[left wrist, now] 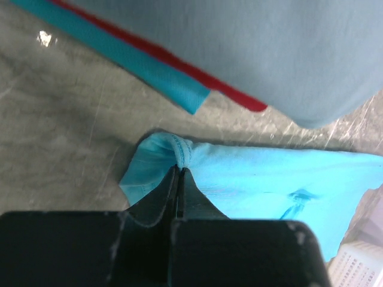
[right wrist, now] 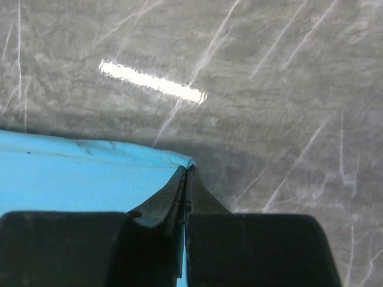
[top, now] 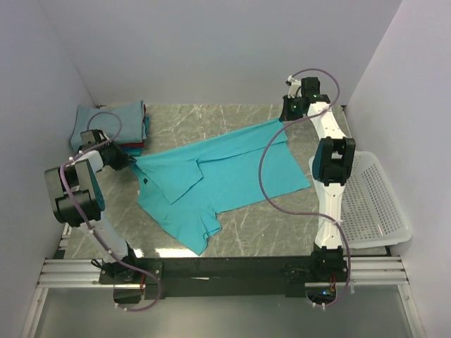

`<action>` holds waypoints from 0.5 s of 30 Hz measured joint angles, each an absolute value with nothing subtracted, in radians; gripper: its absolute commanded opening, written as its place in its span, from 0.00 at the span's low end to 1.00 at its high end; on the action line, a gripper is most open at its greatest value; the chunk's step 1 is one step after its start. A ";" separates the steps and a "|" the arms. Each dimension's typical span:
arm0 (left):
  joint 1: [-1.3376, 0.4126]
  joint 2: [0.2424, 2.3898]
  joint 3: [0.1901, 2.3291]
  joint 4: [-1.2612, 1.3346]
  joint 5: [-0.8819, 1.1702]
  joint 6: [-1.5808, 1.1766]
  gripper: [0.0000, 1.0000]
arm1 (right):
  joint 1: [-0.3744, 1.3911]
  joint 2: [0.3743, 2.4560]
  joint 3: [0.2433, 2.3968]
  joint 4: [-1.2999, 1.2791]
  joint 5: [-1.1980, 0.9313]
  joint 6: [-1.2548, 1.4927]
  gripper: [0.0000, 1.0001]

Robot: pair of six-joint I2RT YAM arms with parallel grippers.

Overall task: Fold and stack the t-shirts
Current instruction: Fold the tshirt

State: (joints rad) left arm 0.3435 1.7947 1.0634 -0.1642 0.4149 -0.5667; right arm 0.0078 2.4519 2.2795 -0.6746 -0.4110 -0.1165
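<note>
Your left gripper [left wrist: 179, 172], closed, pinches the left corner of the bright turquoise cotton t-shirt [top: 225, 176]; your right gripper [right wrist: 187, 172], closed, pinches its far right corner.

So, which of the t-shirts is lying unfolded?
The bright turquoise t-shirt, spread loosely across the table, with the left claw and right claw each pinching its edge. The others lie folded in a stack at the far left corner.

blocked: folded stack [top: 111, 121] far-left, basket [top: 373, 204] right | free: table [top: 271, 227] front, seemingly
</note>
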 measured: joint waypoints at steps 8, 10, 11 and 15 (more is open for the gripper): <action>0.344 1.783 1.081 -0.153 0.402 -0.559 0.44 | 0.041 2.479 2.300 -0.607 -0.316 -0.080 0.46; 0.344 1.717 1.066 -0.151 0.386 -0.548 0.54 | 0.050 2.476 2.314 -0.589 -0.288 -0.085 0.53; 0.344 1.674 1.059 -0.153 0.378 -0.540 0.54 | 0.053 2.468 2.316 -0.577 -0.278 -0.090 0.54; 0.335 1.453 1.050 -0.137 0.366 -0.512 0.69 | 0.056 2.351 2.207 -0.564 -0.302 -0.139 0.61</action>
State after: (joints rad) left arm 0.3351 1.4528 1.0500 -0.1371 0.3660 -0.5117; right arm 0.0563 2.3508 2.2066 -0.5644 -0.3019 -0.1390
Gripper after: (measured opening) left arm 0.602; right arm 0.579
